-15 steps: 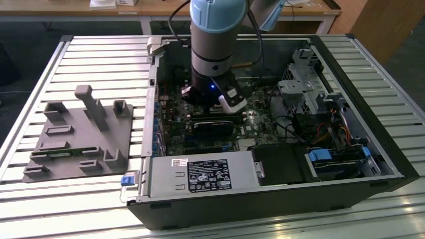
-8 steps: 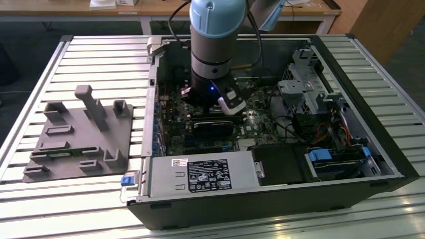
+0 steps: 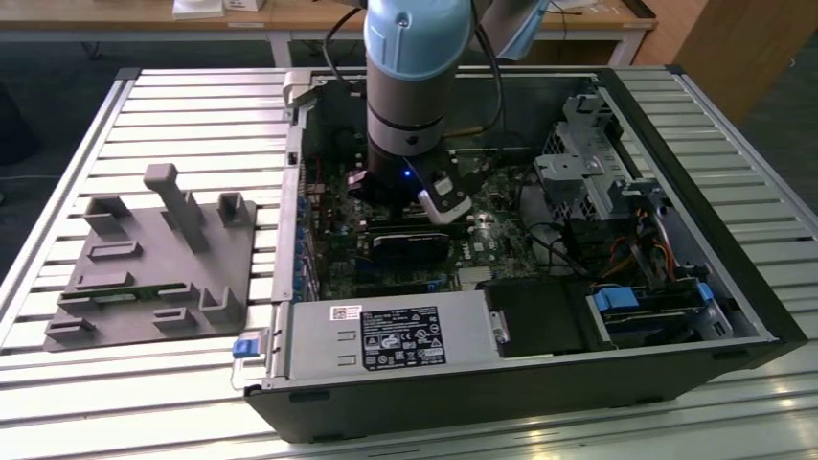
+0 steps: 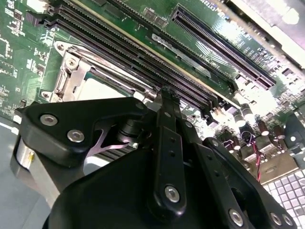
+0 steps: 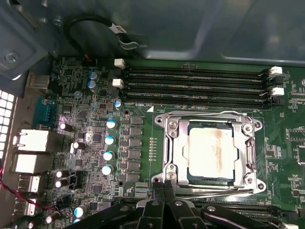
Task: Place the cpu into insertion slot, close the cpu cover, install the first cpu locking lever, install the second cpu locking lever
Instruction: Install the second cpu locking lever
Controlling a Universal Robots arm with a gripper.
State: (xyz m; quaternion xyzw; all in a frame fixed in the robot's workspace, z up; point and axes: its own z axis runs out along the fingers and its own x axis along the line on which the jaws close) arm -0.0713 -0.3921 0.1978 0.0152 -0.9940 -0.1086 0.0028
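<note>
One cpu (image 5: 212, 153) under one closed cpu cover (image 5: 174, 149), pincer (image 5: 164, 187) closed beside it

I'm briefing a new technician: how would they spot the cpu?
Look inside the open computer case at the green motherboard. Below the long black memory slots sits a silver cpu cover; the cpu is the bright silver-white square within it.
</note>
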